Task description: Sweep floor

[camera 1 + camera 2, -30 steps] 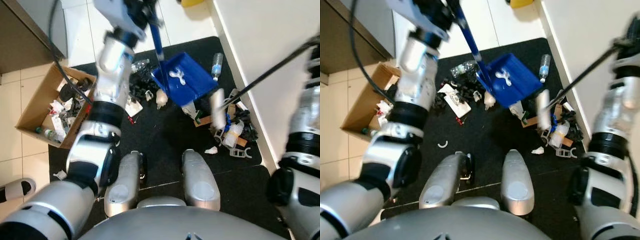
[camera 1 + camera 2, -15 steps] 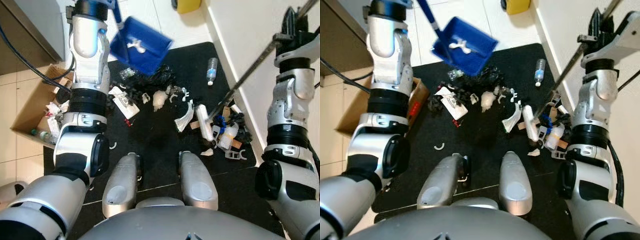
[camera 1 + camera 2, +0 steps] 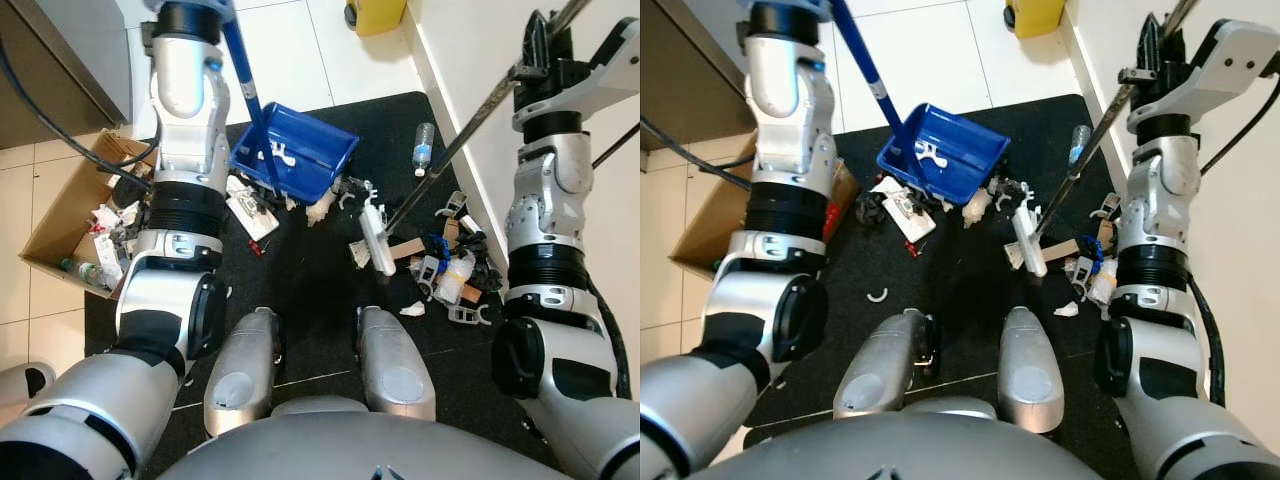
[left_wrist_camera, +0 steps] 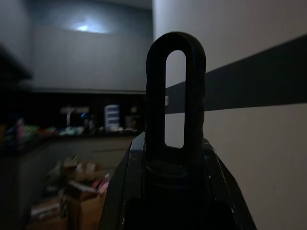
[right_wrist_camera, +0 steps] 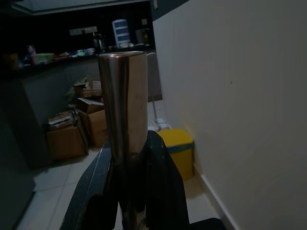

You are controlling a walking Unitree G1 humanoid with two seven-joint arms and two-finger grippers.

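1. Above the black floor mat (image 3: pixel 320 290), the blue plastic dustpan (image 3: pixel 295 160) is held tilted, white scrap inside, over scattered litter (image 3: pixel 440 265)
2. Left pincer (image 4: pixel 175 158) is closed around the dustpan's blue handle (image 3: pixel 245 75)
3. Right pincer (image 5: pixel 127 158) is clamped on the metal broom pole (image 3: pixel 455 145); its white head (image 3: pixel 375 240) rests on that mat

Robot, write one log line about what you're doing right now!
left gripper shut on dustpan handle | blue dustpan held above black mat | right gripper shut on broom pole | broom head amid litter | plastic bottle near wall
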